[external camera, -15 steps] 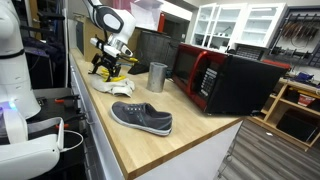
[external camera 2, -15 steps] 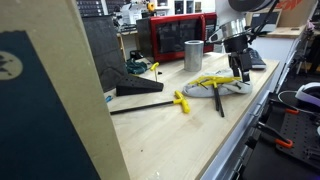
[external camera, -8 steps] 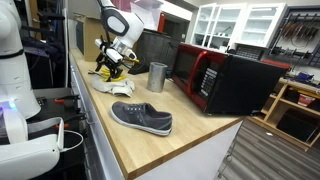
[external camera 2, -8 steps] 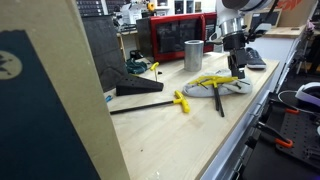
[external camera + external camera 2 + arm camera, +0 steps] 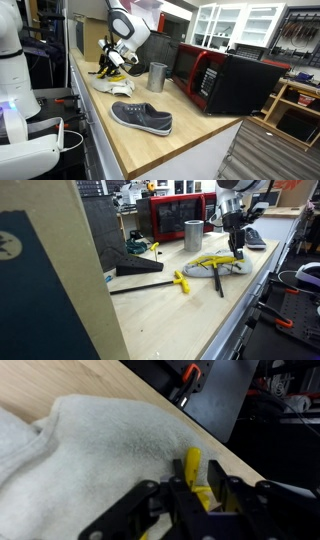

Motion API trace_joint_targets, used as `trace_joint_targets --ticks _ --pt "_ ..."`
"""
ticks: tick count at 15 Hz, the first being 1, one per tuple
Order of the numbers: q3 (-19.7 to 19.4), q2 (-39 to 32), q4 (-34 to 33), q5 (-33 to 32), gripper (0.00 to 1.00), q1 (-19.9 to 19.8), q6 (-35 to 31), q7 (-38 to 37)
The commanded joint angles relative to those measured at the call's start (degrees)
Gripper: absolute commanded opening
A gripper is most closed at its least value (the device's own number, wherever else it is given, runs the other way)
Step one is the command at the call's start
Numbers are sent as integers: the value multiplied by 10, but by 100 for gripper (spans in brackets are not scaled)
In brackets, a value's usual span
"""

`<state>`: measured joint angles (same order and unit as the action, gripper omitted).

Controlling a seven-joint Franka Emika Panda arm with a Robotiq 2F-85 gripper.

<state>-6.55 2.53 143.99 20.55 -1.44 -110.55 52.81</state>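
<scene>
Fingers (image 5: 236, 492) of the gripper (image 5: 238, 254) are still closing around the yellow tool (image 5: 193, 464) just above the white cloth (image 5: 232, 268) on the counter (image 5: 160, 150); lifting has not begun yet, calling next for a steady rise clear of the folds

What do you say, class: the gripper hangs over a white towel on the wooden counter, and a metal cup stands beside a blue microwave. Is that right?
No. The microwave is red, not blue, as both exterior views show. The rest holds: the gripper hangs over the white towel on the wooden counter, and the metal cup stands beside the microwave.
</scene>
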Motion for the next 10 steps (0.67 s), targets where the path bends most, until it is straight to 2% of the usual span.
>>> trace_joint_targets --ticks 1,2,4,7,10 --pt "3 -17 -24 20 2 -12 34 25" --pt "3 -19 -25 20 0 -13 35 25" --pt "5 -21 -27 19 4 -15 38 24" --pt "7 -11 -23 16 4 -14 34 23" --pt "8 28 -12 -2 4 -13 30 20"
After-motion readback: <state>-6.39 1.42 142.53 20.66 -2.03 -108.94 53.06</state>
